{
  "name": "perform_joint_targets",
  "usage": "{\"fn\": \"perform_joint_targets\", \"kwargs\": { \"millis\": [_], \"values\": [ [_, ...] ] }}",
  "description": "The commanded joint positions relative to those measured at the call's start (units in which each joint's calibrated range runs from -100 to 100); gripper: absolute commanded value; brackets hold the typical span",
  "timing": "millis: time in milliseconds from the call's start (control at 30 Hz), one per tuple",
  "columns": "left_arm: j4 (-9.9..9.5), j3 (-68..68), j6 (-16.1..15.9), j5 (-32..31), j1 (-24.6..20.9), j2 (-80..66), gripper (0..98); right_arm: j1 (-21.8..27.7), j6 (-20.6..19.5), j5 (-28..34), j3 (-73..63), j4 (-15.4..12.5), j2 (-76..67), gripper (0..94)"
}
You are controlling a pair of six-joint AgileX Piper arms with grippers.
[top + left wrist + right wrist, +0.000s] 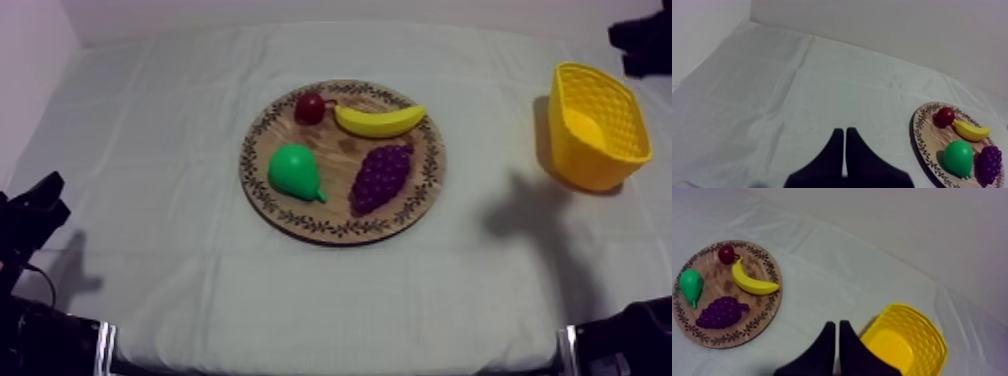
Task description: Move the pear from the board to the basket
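Observation:
The green pear lies on the left part of the round wooden board, its stem end toward the grapes. The yellow basket stands at the right side of the table with nothing visible in it. My left gripper rests low at the table's left edge, far from the board; in the left wrist view its fingers lie together, shut on nothing, with the pear off to one side. My right gripper is shut and hovers beside the basket; the pear lies across the board from it.
Also on the board are a banana, a bunch of purple grapes and a small red fruit. My right arm comes in at the upper right, behind the basket. Open cloth lies between board and basket.

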Motion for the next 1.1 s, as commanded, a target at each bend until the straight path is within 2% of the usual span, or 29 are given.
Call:
{"fn": "perform_joint_targets", "kwargs": {
  "millis": [0,333,500,767,1067],
  "values": [
    [0.01,0.05,0.01,-0.01,-0.01,0.00,0.1,-0.91,0.15,4.36,-11.36,0.22,9.71,1.1],
    [0.01,0.05,0.01,-0.01,-0.01,0.00,0.1,-5.06,2.01,16.82,-31.08,0.07,27.71,1.5],
    [0.01,0.05,0.01,-0.01,-0.01,0.00,0.1,-8.90,2.51,20.86,-37.47,0.13,35.26,1.5],
    [0.01,0.05,0.01,-0.01,-0.01,0.00,0.1,-16.97,2.29,22.50,-41.41,0.24,43.84,1.6],
    [0.01,0.05,0.01,-0.01,-0.01,0.00,0.1,-23.29,0.64,19.69,-41.37,0.04,49.00,6.9]
  ]
}}
